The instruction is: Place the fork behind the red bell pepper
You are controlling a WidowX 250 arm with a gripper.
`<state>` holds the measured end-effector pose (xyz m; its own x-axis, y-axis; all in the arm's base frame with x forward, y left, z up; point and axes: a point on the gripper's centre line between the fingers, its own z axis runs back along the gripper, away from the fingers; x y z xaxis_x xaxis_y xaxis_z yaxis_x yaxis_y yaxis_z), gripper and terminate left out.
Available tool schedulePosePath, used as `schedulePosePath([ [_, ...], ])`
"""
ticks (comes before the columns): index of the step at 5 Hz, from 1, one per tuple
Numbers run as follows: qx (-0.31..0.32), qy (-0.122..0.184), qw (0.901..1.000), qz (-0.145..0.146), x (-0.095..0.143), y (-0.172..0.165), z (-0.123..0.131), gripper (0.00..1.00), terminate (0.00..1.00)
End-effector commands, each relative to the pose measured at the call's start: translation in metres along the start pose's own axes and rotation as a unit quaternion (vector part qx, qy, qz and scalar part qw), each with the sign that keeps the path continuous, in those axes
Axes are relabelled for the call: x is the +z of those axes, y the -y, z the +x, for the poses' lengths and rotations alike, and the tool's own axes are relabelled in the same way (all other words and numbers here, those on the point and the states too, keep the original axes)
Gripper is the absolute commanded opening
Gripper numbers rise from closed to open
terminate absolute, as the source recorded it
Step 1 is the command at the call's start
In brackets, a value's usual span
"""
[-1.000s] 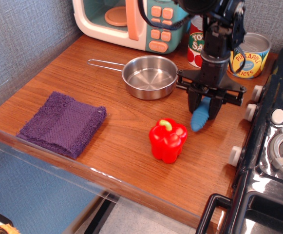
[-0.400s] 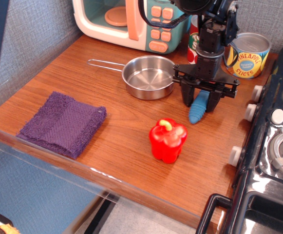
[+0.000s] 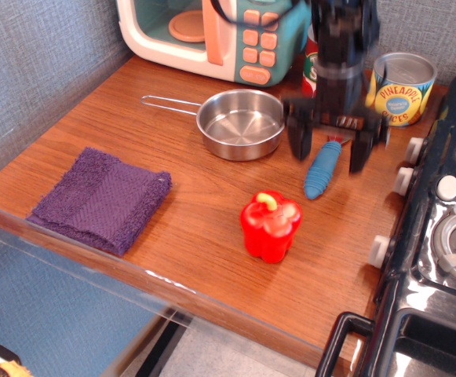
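- The fork point(image 3: 322, 170) is lying flat on the wooden counter point(image 3: 188, 212), blue ribbed handle pointing toward the front edge, tines end tucked back under the gripper so I can't really make them out.
- It sits behind the red bell pepper point(image 3: 271, 225) and a bit to the right, close by but not touching.
- The gripper point(image 3: 331, 147) hangs right above the far end of the fork, fingers spread wide apart with one on each side of the handle, gripping nothing. It's a bit motion-blurred.
- Steel pan point(image 3: 241, 123) is just left of the gripper, thin wire handle sticking out to the left.
- Purple towel point(image 3: 102, 199) folded near the front left corner, well apart from everything else.
- Toy microwave point(image 3: 212, 33) along the back, a tomato sauce can point(image 3: 312, 72) mostly hidden behind the arm, and a pineapple slices can point(image 3: 400, 88) to its right.
- Toy stove point(image 3: 439, 236) runs down the right side.
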<state>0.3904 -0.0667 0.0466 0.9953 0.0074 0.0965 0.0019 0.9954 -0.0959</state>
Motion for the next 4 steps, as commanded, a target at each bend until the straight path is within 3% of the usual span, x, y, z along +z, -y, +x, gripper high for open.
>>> schedulePosePath([
  [1, -0.01, 0.063, 0.9978, -0.017, 0.084, -0.018, -0.006, 1.0, 0.0],
  [3, -0.02, 0.055, 0.9972, 0.047, 0.085, -0.033, -0.021, 1.0, 0.0],
  [4, -0.014, 0.052, 0.9978, 0.039, 0.085, -0.041, -0.027, 1.0, 0.0],
])
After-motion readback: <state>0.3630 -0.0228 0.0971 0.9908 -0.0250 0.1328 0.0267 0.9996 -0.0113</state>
